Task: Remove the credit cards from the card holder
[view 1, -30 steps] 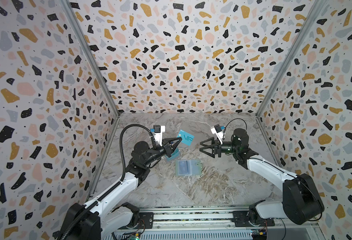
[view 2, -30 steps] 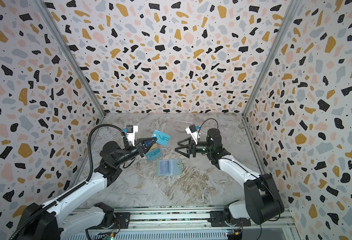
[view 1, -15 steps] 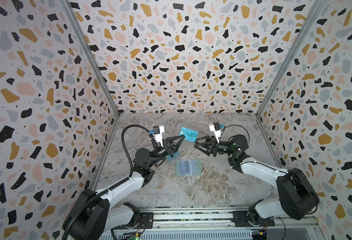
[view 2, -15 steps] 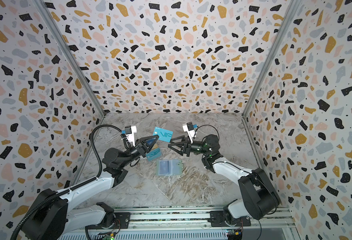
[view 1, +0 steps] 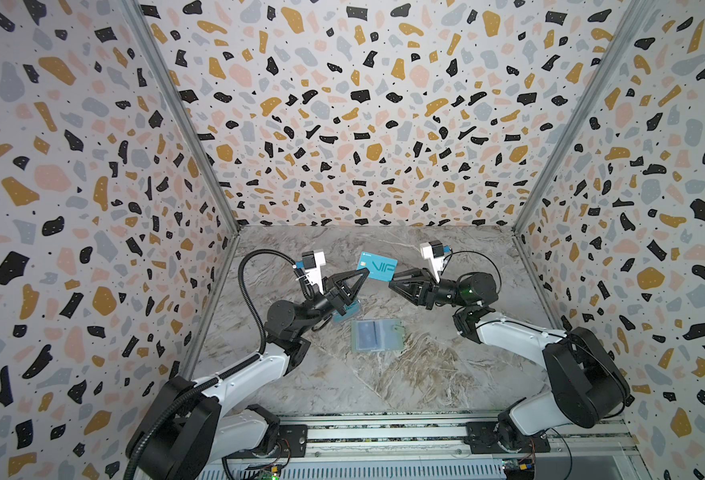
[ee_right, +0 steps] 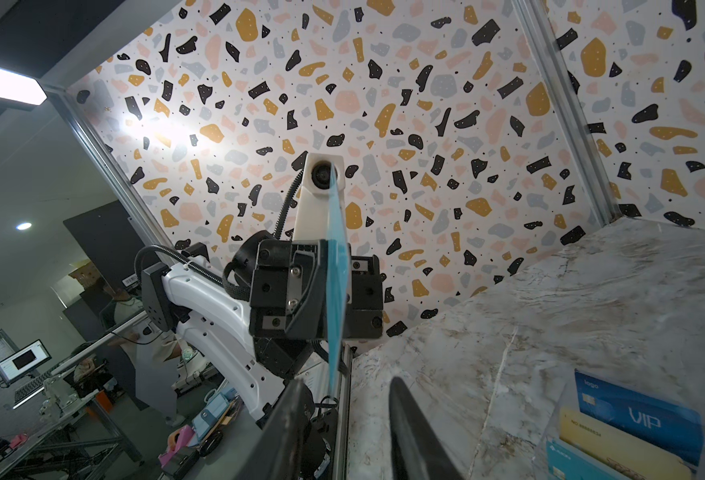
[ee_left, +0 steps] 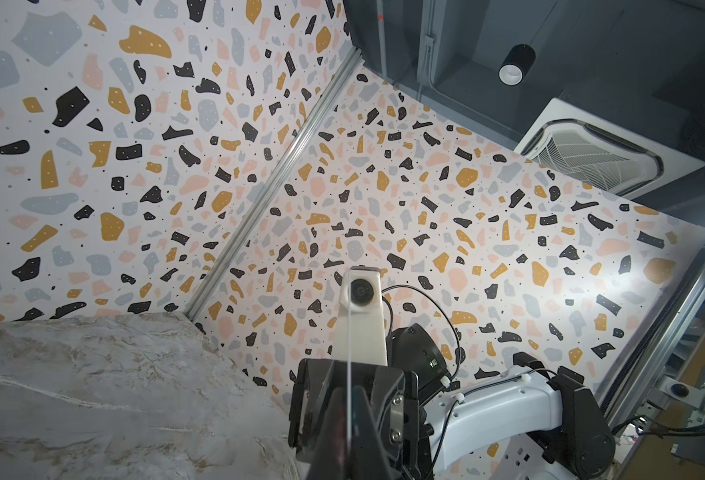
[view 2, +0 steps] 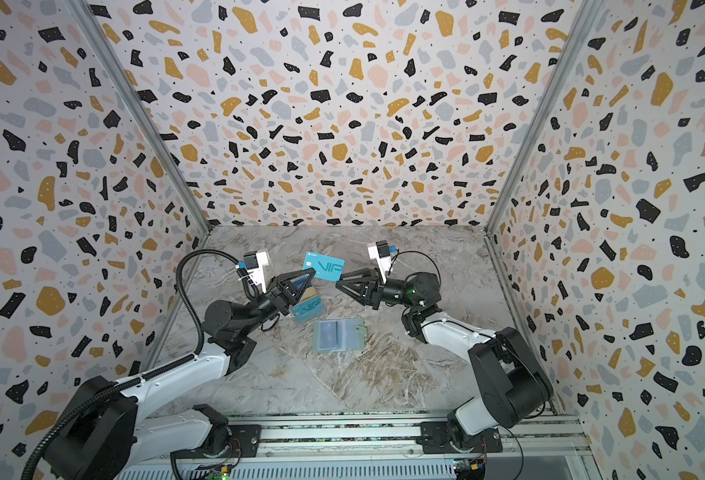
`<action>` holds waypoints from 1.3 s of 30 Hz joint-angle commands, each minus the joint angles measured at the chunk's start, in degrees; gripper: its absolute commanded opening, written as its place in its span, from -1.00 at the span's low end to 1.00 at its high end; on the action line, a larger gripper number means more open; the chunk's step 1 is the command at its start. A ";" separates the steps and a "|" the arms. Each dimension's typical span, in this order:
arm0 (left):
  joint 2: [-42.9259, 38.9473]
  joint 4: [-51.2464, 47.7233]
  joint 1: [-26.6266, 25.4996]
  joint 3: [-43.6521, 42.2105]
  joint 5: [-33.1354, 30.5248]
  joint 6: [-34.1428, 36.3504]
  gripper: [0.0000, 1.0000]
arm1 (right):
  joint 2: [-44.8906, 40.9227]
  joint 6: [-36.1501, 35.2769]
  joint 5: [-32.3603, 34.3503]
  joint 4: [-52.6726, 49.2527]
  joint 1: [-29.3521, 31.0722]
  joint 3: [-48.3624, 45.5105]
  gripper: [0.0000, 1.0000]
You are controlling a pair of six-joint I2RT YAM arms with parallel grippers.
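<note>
Left jaws (view 1: 363, 272): I have them pressed on one end of the teal card (view 1: 378, 267), up in the air.
Right jaws (view 1: 392, 279): spread around the card's other end, not pinching yet.
Holder (view 1: 390, 337): open on the bench (view 1: 384, 386), low down between both jaws.
Left to do: I think one dark card (view 1: 367, 334) is inside it.
Done: blue card (ee_right: 642, 411) and gold card (ee_right: 608, 444) sit in the stand (ee_right: 563, 399).
Writing: "VIP" on teal and blue; "logo" on blue.

My left black parallel gripper (view 1: 363, 273) is raised, its jaws pressed together on one end of the thin teal plastic VIP card (view 1: 379, 268). My right black parallel gripper (view 1: 392, 281) faces it, fingers (ee_right: 409, 415) parted either side of the card's opposite edge. My white-shelled left arm (view 1: 242, 370) and white-shelled right arm (view 1: 509, 332) both bend inward.
</note>
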 commanded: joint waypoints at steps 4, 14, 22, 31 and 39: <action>0.28 4.97 -0.45 -0.49 0.50 0.30 -1.00 | -0.40 1.78 -0.24 4.52 0.56 2.76 -0.40; 0.64 4.97 -0.72 -0.74 0.35 0.38 -1.00 | 0.78 3.84 -0.77 6.72 0.77 3.64 -0.72; 0.45 3.48 -0.72 -1.11 0.02 0.88 -1.00 | 0.70 3.58 -0.86 5.77 0.71 3.25 -0.92; -0.80 -2.50 -0.72 -0.94 -0.31 3.87 -0.76 | -0.16 1.71 -0.86 2.30 0.64 2.47 -1.00; -6.07 -24.17 -0.72 1.57 -3.04 15.57 0.00 | -2.39 -2.82 -1.83 -6.51 -0.52 1.62 -1.00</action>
